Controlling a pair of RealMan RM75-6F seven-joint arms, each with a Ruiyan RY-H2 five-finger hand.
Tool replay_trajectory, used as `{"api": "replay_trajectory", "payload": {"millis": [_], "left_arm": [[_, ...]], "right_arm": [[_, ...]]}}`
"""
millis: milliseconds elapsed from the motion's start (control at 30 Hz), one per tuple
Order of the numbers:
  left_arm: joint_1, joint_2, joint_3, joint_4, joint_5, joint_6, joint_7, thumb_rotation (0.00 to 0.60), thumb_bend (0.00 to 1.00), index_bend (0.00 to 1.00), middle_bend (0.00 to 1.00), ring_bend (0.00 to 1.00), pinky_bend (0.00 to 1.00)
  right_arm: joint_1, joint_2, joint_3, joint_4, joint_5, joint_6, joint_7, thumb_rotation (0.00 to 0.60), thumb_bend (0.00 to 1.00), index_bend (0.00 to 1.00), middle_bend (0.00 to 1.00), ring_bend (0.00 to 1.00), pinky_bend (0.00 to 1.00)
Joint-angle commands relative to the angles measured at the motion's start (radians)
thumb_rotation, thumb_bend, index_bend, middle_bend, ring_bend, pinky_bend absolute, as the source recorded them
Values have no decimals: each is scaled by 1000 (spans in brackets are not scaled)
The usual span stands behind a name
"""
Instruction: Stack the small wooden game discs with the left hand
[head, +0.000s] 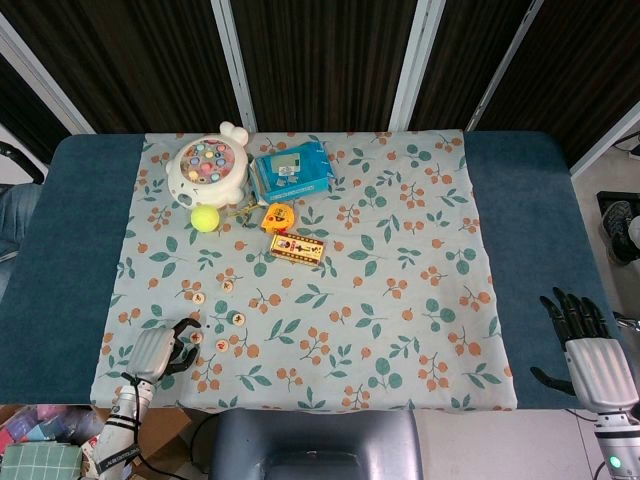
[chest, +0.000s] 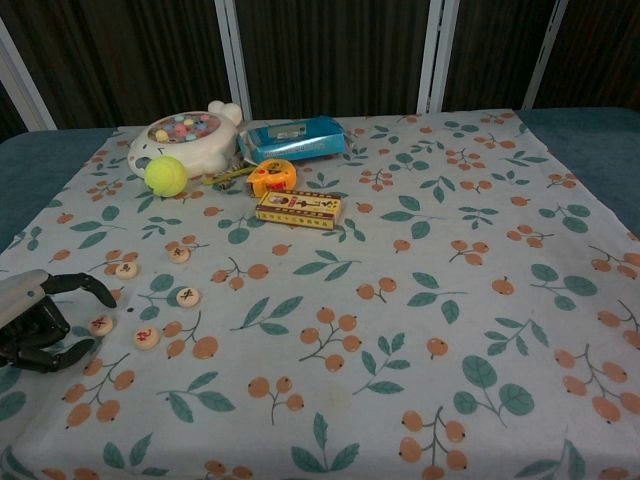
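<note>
- While the left hand (chest: 35, 318) hovers low at the near-left edge of the floral cloth (head: 400, 250), its dark fingers (chest: 88, 287) are curled loosely apart and grasp nothing; one fingertip reaches toward the nearest wooden disc (chest: 100, 324) without clearly touching it.
- Five small wooden game discs lie flat and separate on the cloth, none stacked: two further back (chest: 126, 269) (chest: 180, 254), one in the middle (chest: 187, 296), and two nearest the hand, the second of these (chest: 146, 338) just right of the first.
- From the head view, the same discs (head: 237, 319) form a loose cluster just right of the left hand (head: 160, 350).
- Off at the near-right corner of the blue counter (head: 60, 260), the right hand (head: 585, 345) hovers open, fingers extended and apart, holding nothing, well apart from everything.
- Behind the discs sit a white fishing-game toy (chest: 183, 140), a yellow-green tennis ball (chest: 166, 176), a blue packet (chest: 295, 138), an orange tape measure (chest: 271, 176), and a small yellow box (chest: 298, 209).
</note>
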Motion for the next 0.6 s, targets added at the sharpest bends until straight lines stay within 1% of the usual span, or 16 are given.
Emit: {"api": "replay_trajectory", "payload": {"millis": [33,600], "left_arm": [[-4,-7,-2,9,-6,-6,4,600,407,363,1000,1000,1000],[-16,-27,-6,41,-23,-20,2,600,409,451,1000,1000,1000]], "right_arm": [[0,0,0,0,0,-1,1,600,195,0,0,0,0],[-3,2,1,1,-1,4,5,600,196,0,0,0,0]]}}
